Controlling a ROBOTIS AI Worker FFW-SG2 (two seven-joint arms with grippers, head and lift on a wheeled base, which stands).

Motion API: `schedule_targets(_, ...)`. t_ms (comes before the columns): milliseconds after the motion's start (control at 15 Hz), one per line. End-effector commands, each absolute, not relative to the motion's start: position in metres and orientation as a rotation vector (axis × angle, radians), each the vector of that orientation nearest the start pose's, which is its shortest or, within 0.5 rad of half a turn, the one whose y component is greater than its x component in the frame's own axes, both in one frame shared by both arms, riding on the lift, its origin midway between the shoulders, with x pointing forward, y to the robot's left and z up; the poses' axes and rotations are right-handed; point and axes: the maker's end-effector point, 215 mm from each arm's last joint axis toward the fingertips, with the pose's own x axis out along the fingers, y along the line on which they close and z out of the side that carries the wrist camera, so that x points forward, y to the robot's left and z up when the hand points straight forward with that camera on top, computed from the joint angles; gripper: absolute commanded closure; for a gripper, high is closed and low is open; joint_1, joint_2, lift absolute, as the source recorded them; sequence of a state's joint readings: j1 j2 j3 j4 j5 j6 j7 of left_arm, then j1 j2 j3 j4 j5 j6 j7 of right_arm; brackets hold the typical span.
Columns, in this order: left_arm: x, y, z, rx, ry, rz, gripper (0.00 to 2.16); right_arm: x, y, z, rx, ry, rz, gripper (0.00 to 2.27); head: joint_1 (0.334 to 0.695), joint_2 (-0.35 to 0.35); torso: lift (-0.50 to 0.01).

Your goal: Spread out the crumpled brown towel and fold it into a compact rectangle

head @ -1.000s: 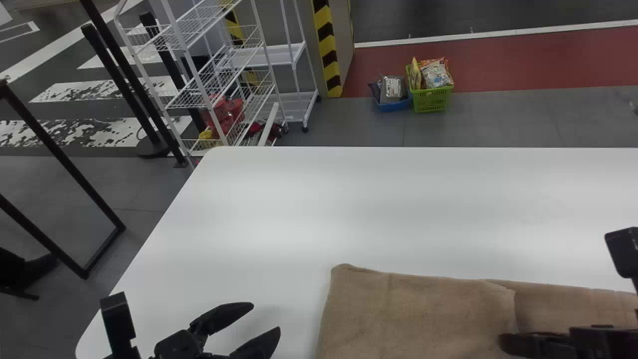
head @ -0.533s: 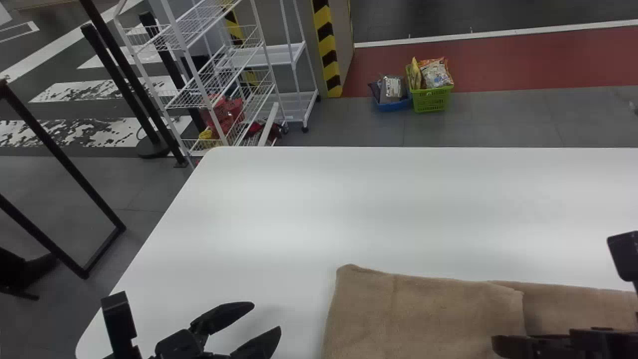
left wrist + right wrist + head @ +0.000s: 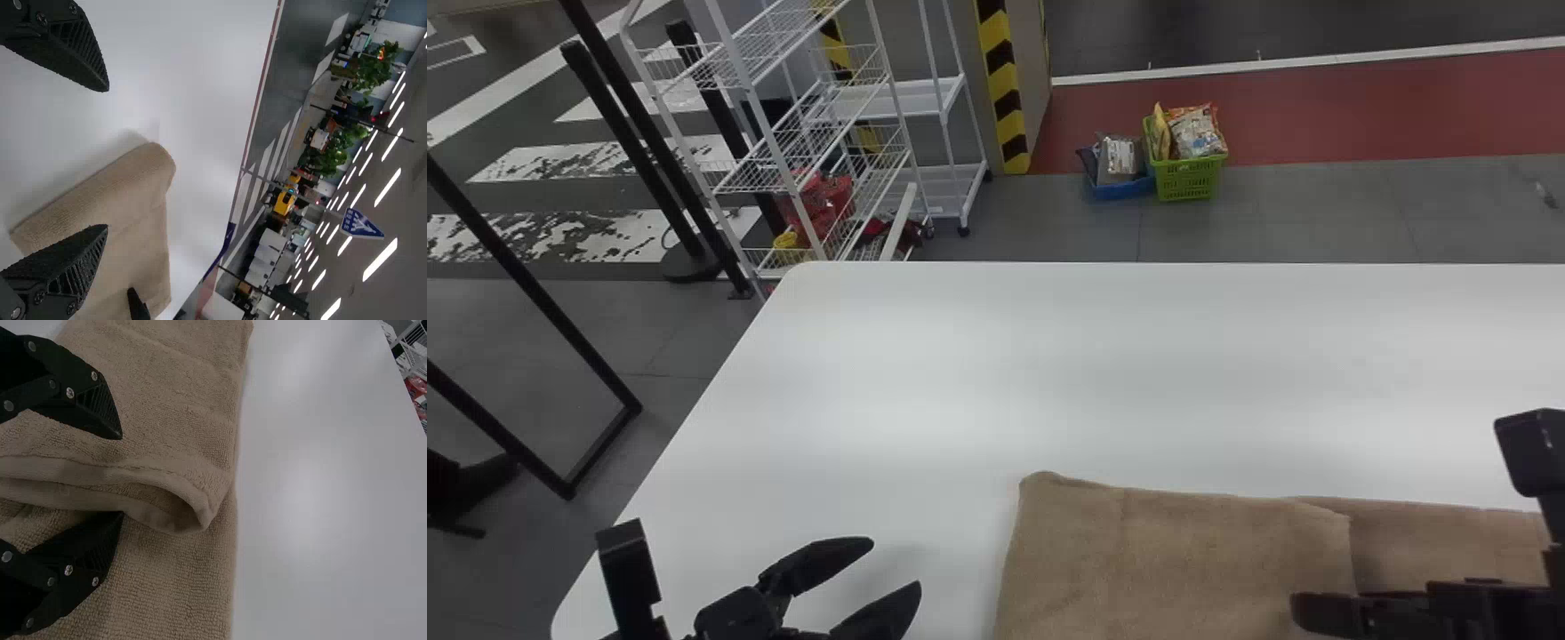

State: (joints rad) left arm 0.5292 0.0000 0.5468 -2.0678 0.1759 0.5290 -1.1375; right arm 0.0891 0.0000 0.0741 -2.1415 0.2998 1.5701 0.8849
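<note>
In the head view my left gripper (image 3: pixel 896 576) stands open over the white table, left of the brown towel (image 3: pixel 1156 551). My right gripper (image 3: pixel 1303 613) is at the bottom right, over the towel where a folded layer ends. In the left wrist view the left gripper (image 3: pixel 108 159) has its fingers wide apart, one above bare table, one over the towel (image 3: pixel 133 213). The right wrist view shows the right gripper (image 3: pixel 123 475) open, its fingers on either side of the folded layer's curled edge (image 3: pixel 147 487), which lies on a lower layer of towel.
The white table (image 3: pixel 1049 373) extends beyond the towel. Past its far edge are a white wire rack (image 3: pixel 809 133), a green basket (image 3: pixel 1187 176) and a blue basket (image 3: pixel 1125 187) on the floor.
The right gripper has shifted slightly left in the head view. The whole head view has also moved a little, and the towel's left edge went right, then back left.
</note>
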Motion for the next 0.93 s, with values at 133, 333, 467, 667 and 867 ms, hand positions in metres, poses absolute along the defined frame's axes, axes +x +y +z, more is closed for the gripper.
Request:
schedule_targets(133, 0.325, 0.282, -0.41, -0.305, 0.411, -0.621, 0.08, 0.356, -0.092, -0.462, 0.332, 1.095, 0.631, 0.46, 0.695, 0.298, -0.127)
schedule_targets(333, 0.324, 0.282, -0.411, -0.308, 0.412, -0.622, 0.08, 0.358, -0.093, -0.458, 0.354, 1.078, 0.638, 0.45, 0.695, 0.314, -0.127)
schedule_targets(467, 0.324, 0.282, -0.411, -0.308, 0.412, -0.622, 0.08, 0.362, -0.093, -0.452, 0.361, 1.055, 0.646, 0.38, 0.695, 0.315, -0.127)
schedule_targets(667, 0.324, 0.282, -0.412, -0.313, 0.414, -0.623, 0.08, 0.37, -0.094, -0.442, 0.355, 0.998, 0.657, 0.37, 0.695, 0.311, -0.127)
schedule_targets(867, 0.324, 0.283, -0.413, -0.309, 0.413, -0.62, 0.08, 0.377, -0.094, -0.44, 0.333, 0.971, 0.653, 0.38, 0.695, 0.306, -0.127)
